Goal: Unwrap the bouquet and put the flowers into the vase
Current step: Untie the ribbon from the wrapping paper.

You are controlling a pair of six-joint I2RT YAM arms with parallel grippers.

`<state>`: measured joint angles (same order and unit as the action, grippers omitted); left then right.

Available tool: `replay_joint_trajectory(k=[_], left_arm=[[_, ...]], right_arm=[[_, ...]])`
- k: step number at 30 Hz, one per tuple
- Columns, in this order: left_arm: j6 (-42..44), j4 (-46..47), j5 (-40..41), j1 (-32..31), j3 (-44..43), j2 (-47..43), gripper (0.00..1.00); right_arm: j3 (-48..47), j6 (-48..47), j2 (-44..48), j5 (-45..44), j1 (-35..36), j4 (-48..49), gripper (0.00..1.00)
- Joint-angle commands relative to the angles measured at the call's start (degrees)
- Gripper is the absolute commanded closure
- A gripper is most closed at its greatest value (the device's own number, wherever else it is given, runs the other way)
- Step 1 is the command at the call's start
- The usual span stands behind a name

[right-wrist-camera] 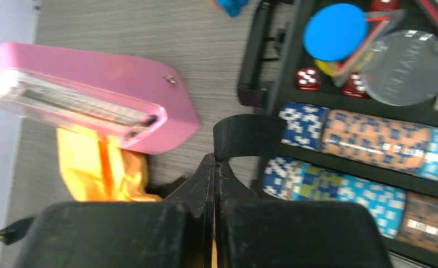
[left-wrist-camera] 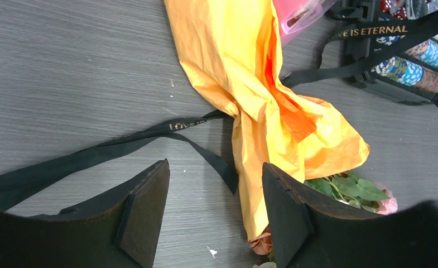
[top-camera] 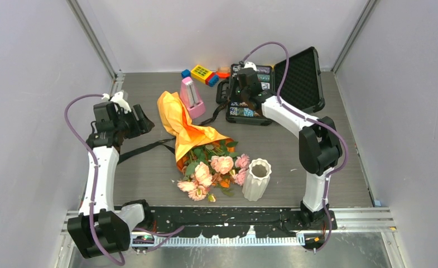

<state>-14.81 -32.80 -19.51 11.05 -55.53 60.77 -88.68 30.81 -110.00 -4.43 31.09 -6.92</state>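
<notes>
Gold capitals reading "VE IS ETERNAL" run along the black ribbon [left-wrist-camera: 372,30] where it passes over the open case [left-wrist-camera: 398,92] near the table's far edge; the phrase's first letters are hidden. A second gold print on the ribbon, beside the orange paper [left-wrist-camera: 250,84], is too small to read

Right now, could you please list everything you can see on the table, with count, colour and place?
bouquet: one, orange paper, lying at table centre.
flowers: several, pink and peach, at the bouquet's near end.
ribbon: one, black, loose, trailing out both sides of the bouquet.
vase: one, white, upright, right of the flowers.
metronome: one, pink, behind the bouquet.
toy blocks: a few, blue, yellow, red, far edge.
case: one, black, open, far right.
poker chips: rows, mixed colours, inside the case.
left claw: black, open, empty, left of the bouquet.
right claw: black, shut on the ribbon, by the case.
</notes>
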Motion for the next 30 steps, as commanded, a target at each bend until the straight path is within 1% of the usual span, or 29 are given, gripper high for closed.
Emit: replay_joint_trajectory(k=[1,4,6,10,16,20,25,28,30], left_arm=[[0.30,2.35,-2.29,-1.41,0.24,0.01,0.36],[0.31,2.22,-2.35,-1.86,0.16,0.21,0.36],[0.31,2.21,-2.38,-1.99,0.24,0.23,0.36],[0.39,2.17,-2.41,-2.21,0.25,0.27,0.36],[0.39,2.12,-2.55,-2.43,0.20,0.21,0.36],[0.39,2.12,-2.85,-2.82,0.37,0.14,0.36],[-0.83,1.88,-4.48,-4.06,1.03,0.95,0.36],[-5.22,2.91,-7.90,-5.19,1.94,2.08,0.37],[-9.15,6.29,-8.79,-6.54,4.42,1.84,0.37]], right_arm=[[-1.05,-7.09,1.57,-1.41,-1.26,-5.10,0.99],[-1.45,-8.14,1.85,-2.25,-2.64,-6.46,0.93],[-1.61,-9.08,2.06,-2.22,-2.99,-6.86,0.86],[-2.25,-12.02,2.54,-2.23,-3.06,-7.97,0.67],[-1.73,-14.95,4.18,-3.91,-3.05,-10.49,0.54],[0.54,-16.18,7.23,-1.33,-3.06,-11.01,0.45],[3.71,-17.48,10.61,9.68,-2.99,-11.45,0.42],[6.60,-17.89,13.31,14.27,-2.50,-11.48,0.41],[8.35,-18.49,14.91,16.43,-1.33,-11.36,0.40]])
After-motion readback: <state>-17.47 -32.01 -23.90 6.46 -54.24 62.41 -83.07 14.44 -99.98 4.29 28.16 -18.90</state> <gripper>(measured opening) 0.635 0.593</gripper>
